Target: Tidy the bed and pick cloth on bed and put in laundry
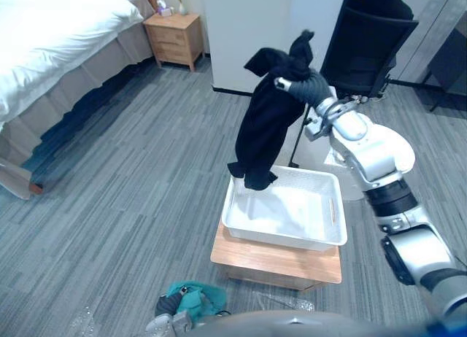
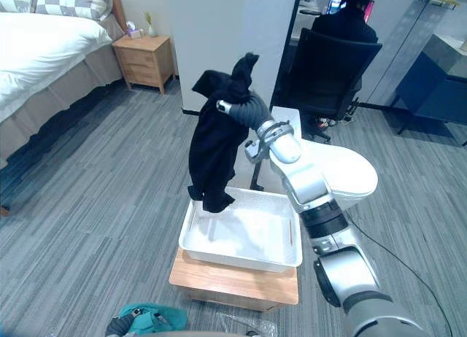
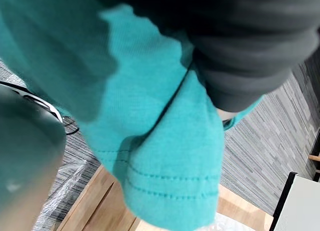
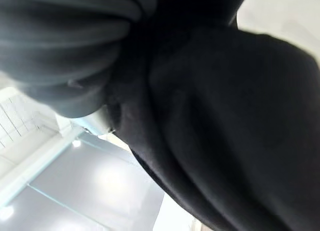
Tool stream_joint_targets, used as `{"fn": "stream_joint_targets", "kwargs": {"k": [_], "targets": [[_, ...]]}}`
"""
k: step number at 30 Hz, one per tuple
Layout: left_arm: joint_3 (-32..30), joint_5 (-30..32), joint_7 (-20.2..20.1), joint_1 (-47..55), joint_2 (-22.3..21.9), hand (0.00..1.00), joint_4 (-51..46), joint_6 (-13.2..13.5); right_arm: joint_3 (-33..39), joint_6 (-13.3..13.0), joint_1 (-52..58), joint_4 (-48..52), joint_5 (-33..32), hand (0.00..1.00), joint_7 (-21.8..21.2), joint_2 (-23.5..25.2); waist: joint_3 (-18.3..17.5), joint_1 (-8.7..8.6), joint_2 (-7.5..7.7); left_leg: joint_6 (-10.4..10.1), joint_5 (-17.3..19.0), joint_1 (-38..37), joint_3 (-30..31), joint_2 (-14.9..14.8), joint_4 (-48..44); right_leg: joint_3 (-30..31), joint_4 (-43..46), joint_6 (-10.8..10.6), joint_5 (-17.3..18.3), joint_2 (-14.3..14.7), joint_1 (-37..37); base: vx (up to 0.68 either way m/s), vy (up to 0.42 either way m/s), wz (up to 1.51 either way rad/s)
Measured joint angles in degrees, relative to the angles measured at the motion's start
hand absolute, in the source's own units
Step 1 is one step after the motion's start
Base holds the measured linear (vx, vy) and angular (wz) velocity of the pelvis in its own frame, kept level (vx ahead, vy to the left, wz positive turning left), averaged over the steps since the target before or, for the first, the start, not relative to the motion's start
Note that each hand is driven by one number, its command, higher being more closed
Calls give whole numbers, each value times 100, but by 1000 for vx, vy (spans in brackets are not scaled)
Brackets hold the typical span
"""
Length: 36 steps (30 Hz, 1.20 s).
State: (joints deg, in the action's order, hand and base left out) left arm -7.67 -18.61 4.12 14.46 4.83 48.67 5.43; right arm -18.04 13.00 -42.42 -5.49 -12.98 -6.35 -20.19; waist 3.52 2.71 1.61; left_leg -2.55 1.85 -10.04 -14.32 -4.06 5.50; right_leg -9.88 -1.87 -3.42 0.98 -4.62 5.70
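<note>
A black cloth [image 1: 266,125] hangs from my right hand [image 1: 303,87], which is shut on its bunched top. The cloth's lower end dangles just over the far-left corner of a white laundry basket [image 1: 332,213]. That basket rests on a low wooden stool [image 1: 270,264]. In the right wrist view the black cloth [image 4: 225,116] lies against the hand's dark cover. Low at the front, my left hand [image 1: 169,306] is shut on a teal cloth [image 1: 195,295]. The left wrist view has the teal cloth [image 3: 165,156] draped under the cover, above the stool.
The bed [image 1: 44,38] with white bedding stands at the far left, a wooden nightstand [image 1: 174,38] beyond it. A white pillar [image 1: 248,31] rises behind the basket. A person sits in a black office chair [image 1: 365,49] at the back right. Crumpled clear plastic [image 1: 284,302] lies by the stool.
</note>
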Motion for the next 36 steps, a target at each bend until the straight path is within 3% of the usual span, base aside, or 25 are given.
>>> {"fn": "stream_joint_targets", "kwargs": {"k": [4, 9, 17, 26, 29, 31, 36], "targets": [[95, 4, 1, -21, 15, 100, 0, -6, -342, 308, 236, -170, 101, 100, 1, 59, -16, 12, -21, -3, 2, -9, -47, 0, 0, 41, 1, 15, -10, 13, -11, -5, -3, -6], [102, 39, 9, -52, 67, 100, -2, -26, -371, 602, 886, -1114, 359, 100, 100, 403, -17, 3, -54, -45, 29, -98, -98, -26, 2, 77, 8, 23, -12, 37, 45, -4, -4, -4], [355, 253, 125, -187, 133, 100, -5, -279, -845, 609, 1517, -2215, 2057, 100, -146, 454, 4, -7, -150, -96, 37, -92, -181, -68, 3, 107, 6, 25, -10, 63, 2, 8, -4, -3], [553, 472, 103, -387, 256, 100, -19, -430, -994, 562, 1532, -3301, 2312, 100, -27, 661, 70, 10, -216, -146, 27, -32, -226, -79, 16, 123, 58, 25, -11, 62, -101, -13, -2, -2], [554, 424, 39, -596, 275, 100, -176, -415, -1067, 536, 1297, -3626, 2307, 100, 78, 869, 202, 19, -175, -124, -83, 316, -227, -76, 32, 122, 80, 55, -97, 60, -449, -85, -24, -3], [592, 345, 4, -956, 281, 100, -393, -394, -1067, 517, 978, -3822, 2274, 100, 222, 929, 525, 116, -93, -96, -199, 582, -195, -92, 32, 124, 75, 95, -197, 79, -699, -127, -58, 6], [718, 347, 106, -1571, 348, 100, -720, -403, -991, 377, 346, -4276, 1849, 100, 774, 1018, 1069, 333, 215, -140, -389, 1015, -69, -194, 4, 79, 62, 227, -308, 190, -1054, -48, -68, 9]]}}
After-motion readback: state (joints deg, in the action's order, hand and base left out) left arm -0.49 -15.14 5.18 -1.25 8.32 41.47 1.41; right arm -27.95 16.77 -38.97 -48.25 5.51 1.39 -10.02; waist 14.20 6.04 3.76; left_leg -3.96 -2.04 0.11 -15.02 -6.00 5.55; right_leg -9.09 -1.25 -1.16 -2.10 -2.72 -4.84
